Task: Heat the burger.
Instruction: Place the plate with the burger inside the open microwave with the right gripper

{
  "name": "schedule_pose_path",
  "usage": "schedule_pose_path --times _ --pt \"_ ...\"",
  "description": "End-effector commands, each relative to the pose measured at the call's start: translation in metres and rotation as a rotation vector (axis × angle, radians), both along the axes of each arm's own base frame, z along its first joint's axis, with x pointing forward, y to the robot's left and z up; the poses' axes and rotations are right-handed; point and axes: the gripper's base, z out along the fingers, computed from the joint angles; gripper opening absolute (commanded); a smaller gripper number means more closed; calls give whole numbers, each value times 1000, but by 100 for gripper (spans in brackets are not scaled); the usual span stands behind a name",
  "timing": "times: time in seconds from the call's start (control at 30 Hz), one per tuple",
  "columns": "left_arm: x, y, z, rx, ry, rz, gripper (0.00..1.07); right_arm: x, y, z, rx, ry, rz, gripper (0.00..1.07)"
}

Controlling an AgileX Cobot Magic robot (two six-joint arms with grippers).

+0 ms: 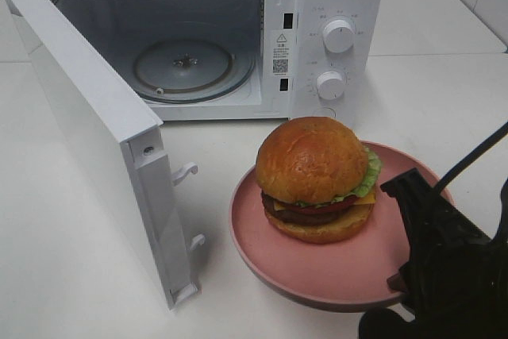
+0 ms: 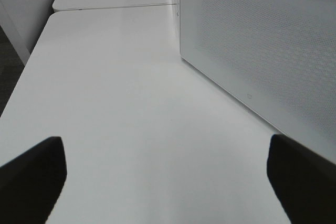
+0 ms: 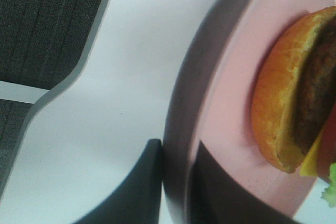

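Note:
The burger (image 1: 316, 176), with a glossy brown bun, patty, cheese, tomato and lettuce, sits on a pink plate (image 1: 317, 271) in front of the open microwave (image 1: 333, 5). My right gripper (image 1: 401, 279) is shut on the plate's near right rim. The right wrist view shows that gripper (image 3: 176, 192) with one finger on each side of the plate's rim (image 3: 231, 77), and the burger (image 3: 283, 103) just beyond. The plate looks slightly raised, with a shadow under it. My left gripper (image 2: 168, 182) is open and empty over bare table, beside the microwave door (image 2: 262, 40).
The microwave door (image 1: 95, 132) swings out to the left toward the front, its latch hooks facing the plate. The glass turntable (image 1: 186, 69) inside holds nothing. Two knobs (image 1: 337, 36) sit on the right panel. A table edge and dark floor (image 3: 47, 19) appear in the right wrist view.

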Motion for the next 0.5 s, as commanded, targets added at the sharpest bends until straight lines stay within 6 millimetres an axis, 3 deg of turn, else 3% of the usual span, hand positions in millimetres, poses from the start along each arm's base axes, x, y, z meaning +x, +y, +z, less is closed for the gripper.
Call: schedule_pose_path --times 0.03,0.2,0.3,0.5 --pt "-3 0 -1 0 -21 -4 96 2 4 5 2 -55 85 9" --pt "-3 0 -1 0 -21 -4 96 5 4 5 -12 -64 110 7" --pt "-3 0 -1 0 -21 -4 96 14 1 5 11 -64 82 0" --pt "-3 0 -1 0 -21 -4 96 34 -4 8 58 -92 85 0"
